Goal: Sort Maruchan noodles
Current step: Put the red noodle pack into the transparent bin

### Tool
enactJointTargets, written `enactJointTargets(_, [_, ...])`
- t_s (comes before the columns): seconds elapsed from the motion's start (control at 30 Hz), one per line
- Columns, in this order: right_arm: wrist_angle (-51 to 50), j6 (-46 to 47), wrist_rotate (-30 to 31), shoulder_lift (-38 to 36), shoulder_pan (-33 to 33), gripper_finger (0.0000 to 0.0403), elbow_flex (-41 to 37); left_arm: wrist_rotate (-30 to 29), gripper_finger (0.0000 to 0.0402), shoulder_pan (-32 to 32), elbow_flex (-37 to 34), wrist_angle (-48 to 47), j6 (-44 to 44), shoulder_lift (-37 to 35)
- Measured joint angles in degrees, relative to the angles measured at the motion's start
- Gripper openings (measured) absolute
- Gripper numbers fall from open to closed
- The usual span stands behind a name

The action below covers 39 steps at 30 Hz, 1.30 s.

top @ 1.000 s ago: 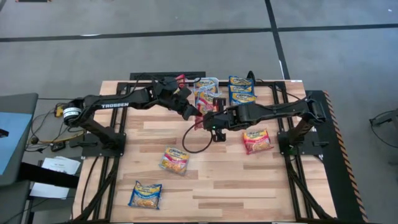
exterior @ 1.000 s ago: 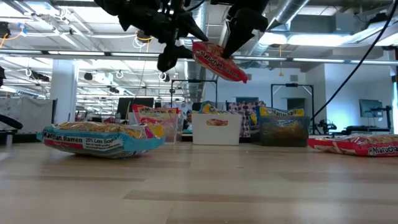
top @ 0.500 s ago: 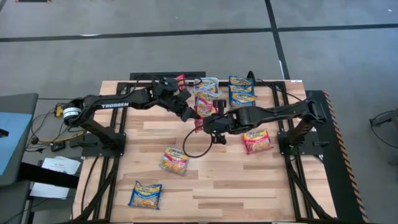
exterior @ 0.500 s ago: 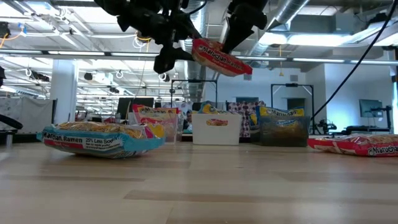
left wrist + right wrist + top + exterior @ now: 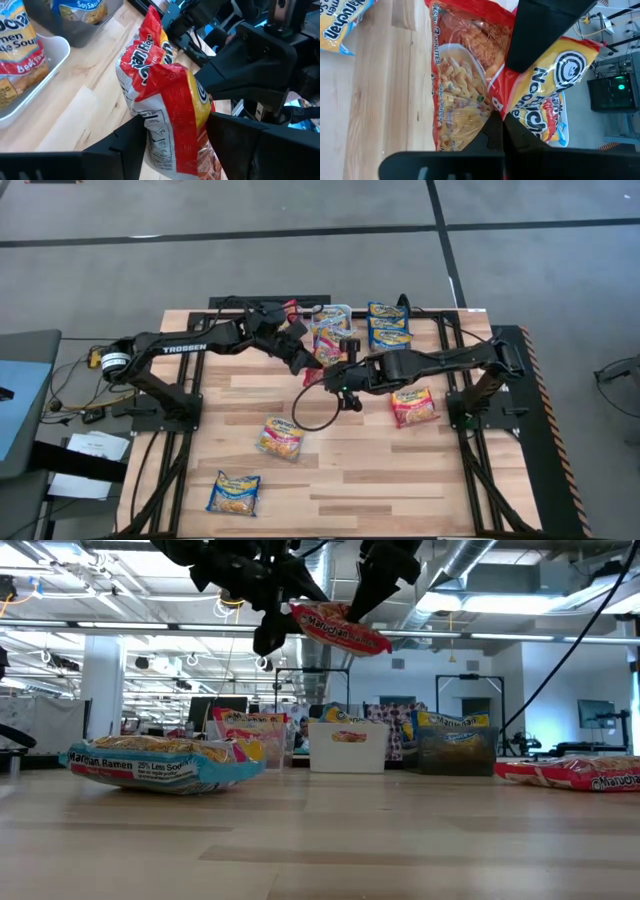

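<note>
A red Maruchan noodle packet (image 5: 336, 626) hangs in the air above the far middle of the table, between my two arms. My left gripper (image 5: 175, 145) reaches it from the table's left, with one finger on either side of it. My right gripper (image 5: 498, 128) comes from the right and is shut on it. In the high view the packet (image 5: 314, 375) shows only as a red patch under both hands. Three more packets lie flat on the table: a pink-yellow one (image 5: 281, 438), a blue one (image 5: 234, 493) and a red one (image 5: 412, 406). My left gripper has the packet across its width, its two fingers (image 5: 127, 142) standing wide against the packet's opposite sides (image 5: 150, 125). It comes from the table's left, slanting slightly down. The packet bulges between the fingers and is clear of the table. My right gripper pinches the packet's edge (image 5: 492, 107) between its two shut fingers, slanting down from the table's right. The packet is clear of the table and tilted, with its right end lower in the low view.
Bins stand along the far edge: a white one (image 5: 332, 323) and a dark one (image 5: 389, 326), both with packets in them. A black cable loop (image 5: 315, 408) hangs below my right hand. The near half of the table has bare wood between the loose packets.
The red packet has risen a little and shifted toward my left arm, still held between both grippers. Neither gripper has opened or shut.
</note>
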Motion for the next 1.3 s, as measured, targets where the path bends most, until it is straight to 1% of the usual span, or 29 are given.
enactJointTargets(0.13, [0.12, -0.07, -0.18, 0.00, -0.20, 0.0001, 0.00, 0.15, 0.0164, 0.00, 0.00, -0.13, 2.29, 0.00])
enactJointTargets(0.33, [0.00, 0.00, -1.91, 0.00, -0.95, 0.0004, -0.02, -0.11, 0.0107, 0.07, 0.00, -0.10, 4.41, 0.00])
enactJointTargets(0.5, [-0.05, -0.04, -1.91, 0.00, -0.95, 0.0018, -0.04, 0.00, 0.0063, 0.17, 0.00, 0.07, 7.10, -0.02])
enactJointTargets(0.57, [-0.06, -0.03, -1.81, 0.00, -0.98, 0.0028, -0.04, -0.11, 0.0051, 0.17, 0.00, 0.07, 7.83, -0.04])
enactJointTargets(0.67, [-0.17, -0.02, -1.38, 0.00, -0.99, 0.0049, -0.04, -1.14, 0.0038, 0.18, 0.00, 0.04, 9.35, -0.04])
enactJointTargets(0.8, [0.06, -0.02, -0.93, 0.00, -0.93, 0.0083, -0.04, -0.60, 0.0019, 0.94, 0.00, -0.41, 10.60, -0.19])
enactJointTargets(1.0, [-0.28, -0.02, -0.44, -1.18, -0.82, 0.0126, 0.10, -0.48, 0.0002, 3.27, 0.00, -4.70, 12.62, -2.83])
enactJointTargets(1.17, [0.15, 0.41, -0.52, -3.12, -0.80, 0.0143, 0.23, -1.27, 0.0001, 4.19, 0.00, -6.96, 15.40, -5.82])
enactJointTargets(1.3, [-0.67, 0.51, -0.68, -5.75, -0.69, 0.0145, 0.18, -1.77, 0.0001, 5.40, 0.00, -8.83, 19.64, -8.90])
